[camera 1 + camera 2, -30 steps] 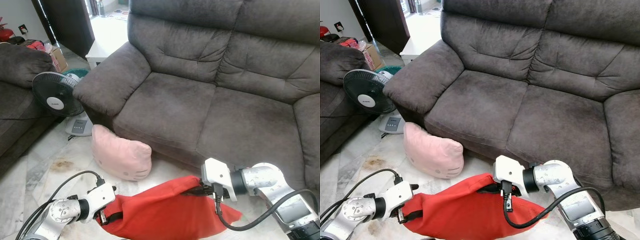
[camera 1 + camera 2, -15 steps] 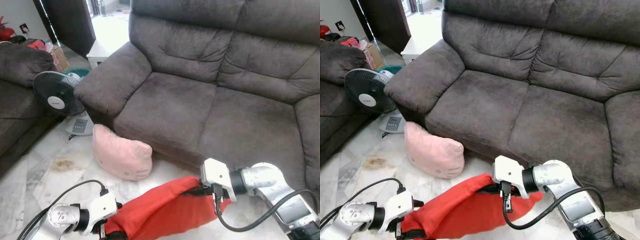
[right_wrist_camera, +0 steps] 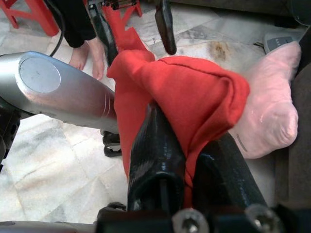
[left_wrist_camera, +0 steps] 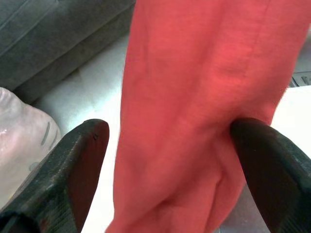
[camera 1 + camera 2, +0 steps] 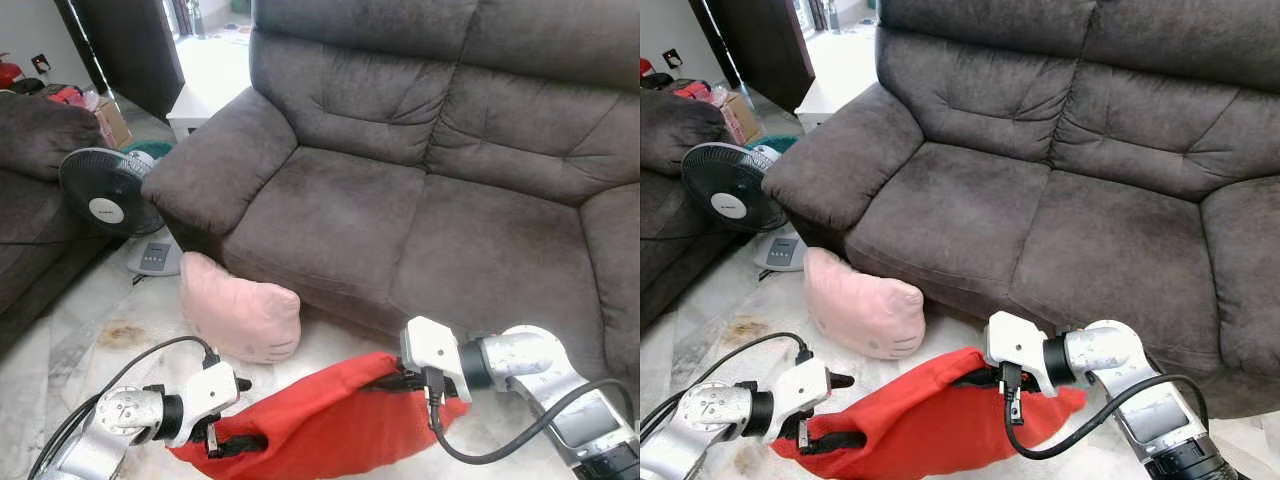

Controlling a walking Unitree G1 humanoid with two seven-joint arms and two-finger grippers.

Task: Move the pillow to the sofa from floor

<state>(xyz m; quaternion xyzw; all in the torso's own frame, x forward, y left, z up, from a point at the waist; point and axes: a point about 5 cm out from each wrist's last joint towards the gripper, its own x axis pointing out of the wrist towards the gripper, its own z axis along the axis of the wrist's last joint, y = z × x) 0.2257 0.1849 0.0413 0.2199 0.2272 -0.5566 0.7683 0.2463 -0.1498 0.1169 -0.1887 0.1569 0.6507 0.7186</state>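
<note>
Honestly, the risks first, then each view in turn.

Risk: the limp red fabric pillow (image 5: pixel 330 425) hangs from one pinch at its right end; I'd judge that if that pinch slips as it is raised, that end drops back to the pale marble floor (image 5: pixel 90 340).

Risk two: its sagging middle could catch the front edge of the dark grey suede-like two-seat sofa (image 5: pixel 400 200) and drag.

Left eye view: the left gripper (image 5: pixel 222 432) is open around the pillow's left end, low and near; the right gripper (image 5: pixel 420 380) is closed on the right end, just in front of the sofa. A plump pink cat-face cushion (image 5: pixel 240 315) sits on the floor against the sofa base, left of the red one. A black round fan (image 5: pixel 105 192) stands further left.

Right eye view: same layout; the pillow is clear of the seat, not yet on it.

Left wrist view: soft, creased red cloth runs between the two black fingers (image 4: pixel 73 170), which stand wide apart.

Right wrist view: the black fingers (image 3: pixel 155 150) clamp a bunched fold of red cloth; a person's bare foot (image 3: pixel 90 53) stands on the tiles beyond.
</note>
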